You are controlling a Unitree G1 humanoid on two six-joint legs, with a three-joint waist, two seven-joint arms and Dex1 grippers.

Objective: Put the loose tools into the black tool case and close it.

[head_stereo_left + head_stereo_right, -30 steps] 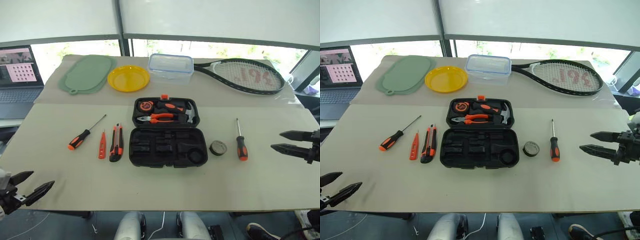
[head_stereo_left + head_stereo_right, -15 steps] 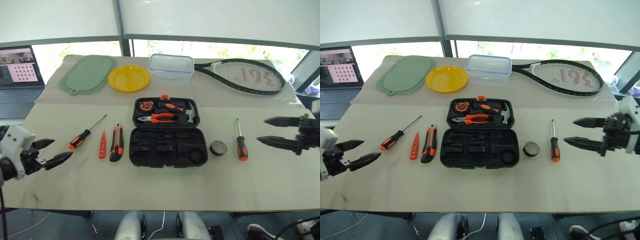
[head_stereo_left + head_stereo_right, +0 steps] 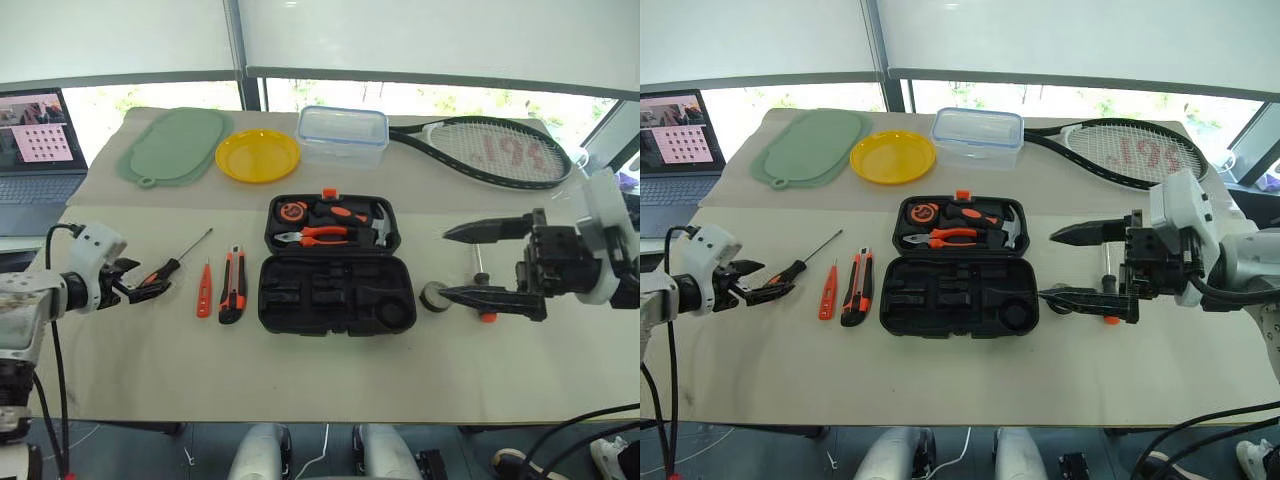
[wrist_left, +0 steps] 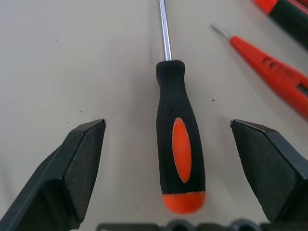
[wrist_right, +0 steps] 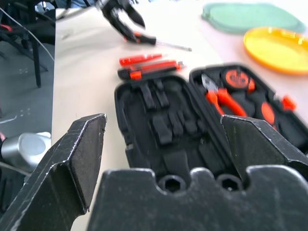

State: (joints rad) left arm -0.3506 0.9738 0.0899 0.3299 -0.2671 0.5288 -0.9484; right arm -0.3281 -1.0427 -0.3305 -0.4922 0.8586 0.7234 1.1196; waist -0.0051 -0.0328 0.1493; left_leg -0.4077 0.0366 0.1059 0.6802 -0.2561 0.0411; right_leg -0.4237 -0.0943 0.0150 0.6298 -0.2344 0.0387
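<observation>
L gripper (image 4: 168,139) open astride screwdriver (image 4: 177,159), R gripper (image 3: 470,262) open

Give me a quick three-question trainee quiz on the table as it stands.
1. True or false: the case is shut.
2. Which tool lies between the open fingers of the left gripper? A) knife B) screwdriver C) tester pen
3. What sits just right of the case, by the right gripper?

Key: 1 false, it lies open. 2 B. 3 the tape roll.
</observation>
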